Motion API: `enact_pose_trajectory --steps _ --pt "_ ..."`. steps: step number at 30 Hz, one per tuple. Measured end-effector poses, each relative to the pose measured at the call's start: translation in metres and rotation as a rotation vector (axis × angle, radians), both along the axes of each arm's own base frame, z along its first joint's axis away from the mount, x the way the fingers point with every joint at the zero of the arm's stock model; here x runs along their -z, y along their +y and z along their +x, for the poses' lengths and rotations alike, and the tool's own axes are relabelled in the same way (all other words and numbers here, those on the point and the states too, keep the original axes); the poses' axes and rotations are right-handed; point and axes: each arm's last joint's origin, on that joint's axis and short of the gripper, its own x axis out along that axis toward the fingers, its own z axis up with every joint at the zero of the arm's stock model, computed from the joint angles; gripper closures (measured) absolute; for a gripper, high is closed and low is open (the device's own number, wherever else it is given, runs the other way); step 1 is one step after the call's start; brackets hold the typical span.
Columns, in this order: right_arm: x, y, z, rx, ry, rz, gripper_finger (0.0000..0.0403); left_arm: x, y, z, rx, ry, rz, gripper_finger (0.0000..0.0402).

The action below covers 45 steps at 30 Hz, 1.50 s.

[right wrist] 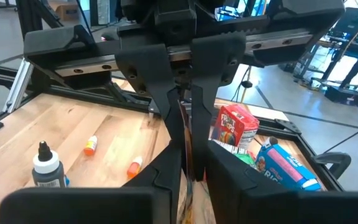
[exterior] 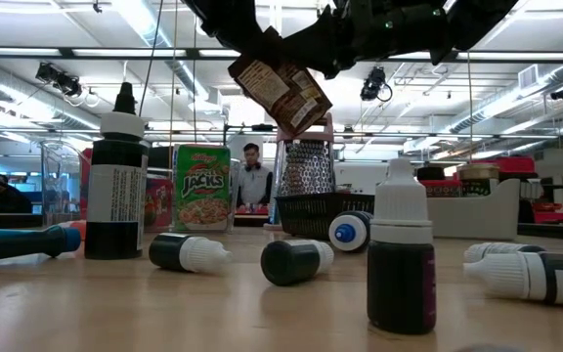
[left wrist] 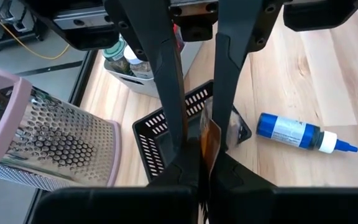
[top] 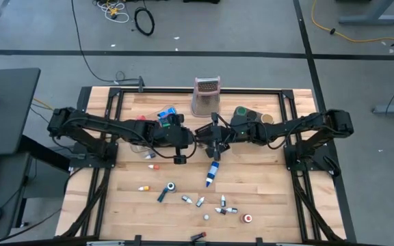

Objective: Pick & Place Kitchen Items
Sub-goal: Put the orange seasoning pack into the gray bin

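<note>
Brown packet [exterior: 281, 90], apparently light, thin and crushable, best pinched by its flat edges, clamped between closed left jaws [left wrist: 199, 146] above the surface [top: 265, 184], the right jaws part open.

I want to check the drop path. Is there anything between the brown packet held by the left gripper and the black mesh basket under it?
Nothing visible stands between them. The brown packet hangs in the air, pinched by the left gripper, the right gripper's jaws part open. The black mesh basket lies directly below, its opening uncovered. The metal grater stands beside the basket, not over it.
</note>
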Motion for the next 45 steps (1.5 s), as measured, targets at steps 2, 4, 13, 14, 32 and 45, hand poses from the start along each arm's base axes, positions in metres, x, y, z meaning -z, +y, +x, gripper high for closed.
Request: enact_pose_trajectory --steps 2,4,13,14,32,45 --pt "-0.0001 -0.0001 0.0000 0.003 0.000 0.005 0.0337 0.0003 0.0000 -0.0003 -0.001 0.004 0.000 0.0396" --pt "-0.0015 -0.0004 -0.0001 0.010 -0.012 0.007 0.0338 0.0014 0.0000 -0.0011 -0.003 0.016 -0.007 0.0392" --pt "-0.0048 0.0001 -0.0010 -0.013 -0.023 0.013 0.0362 0.0026 -0.0001 -0.0008 -0.007 0.016 -0.011 0.0397" --pt "-0.0046 0.0006 -0.0011 -0.027 -0.021 0.019 0.0365 0.0021 -0.0001 -0.0005 -0.008 0.012 -0.010 0.0395" --pt "-0.0048 0.0030 -0.0011 -0.089 -0.027 -0.001 0.0269 0.0025 0.0002 -0.0011 -0.011 0.020 -0.001 0.0397" --pt "-0.0045 0.0062 -0.0010 -0.108 -0.026 -0.010 0.0283 -0.0012 -0.0002 0.0017 -0.012 -0.029 -0.008 0.0393"
